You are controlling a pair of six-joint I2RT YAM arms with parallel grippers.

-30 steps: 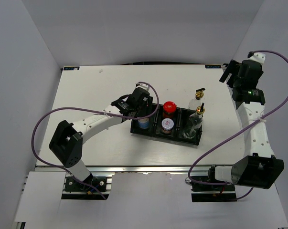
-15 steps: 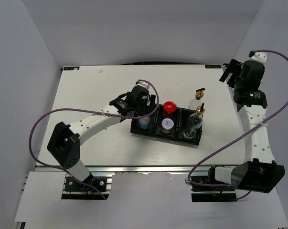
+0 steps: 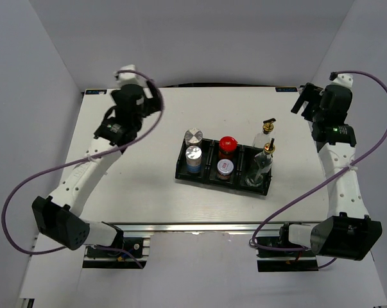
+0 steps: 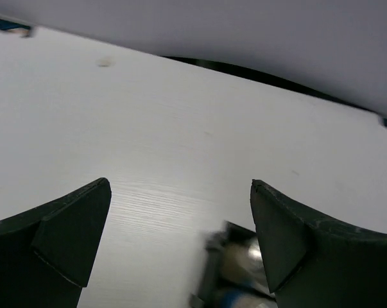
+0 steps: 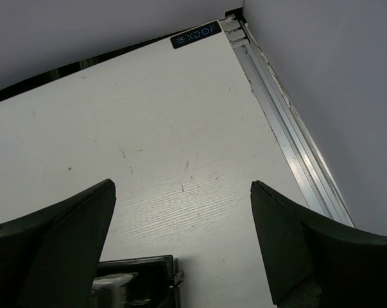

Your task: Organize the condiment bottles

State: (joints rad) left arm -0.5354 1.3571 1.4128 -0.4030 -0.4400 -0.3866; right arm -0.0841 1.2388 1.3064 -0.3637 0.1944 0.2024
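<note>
The condiment bottles (image 3: 228,143) are gathered by compartment at the black tray (image 3: 180,172), frame centre. The left gripper (image 4: 180,187) and right gripper (image 5: 182,186) are held wide open and empty near the upper corners, presumably to leave it unobstructed.

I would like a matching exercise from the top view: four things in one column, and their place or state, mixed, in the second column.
Things:
1. red-capped jar
2. blue-labelled shaker
3. nearer glass bottle
4. left gripper

Place or state:
A. right compartment of the black tray
B. open, holding nothing
C. left compartment
D. middle compartment

Pairs: 1-D, 2-C, 3-A, 4-B
</note>
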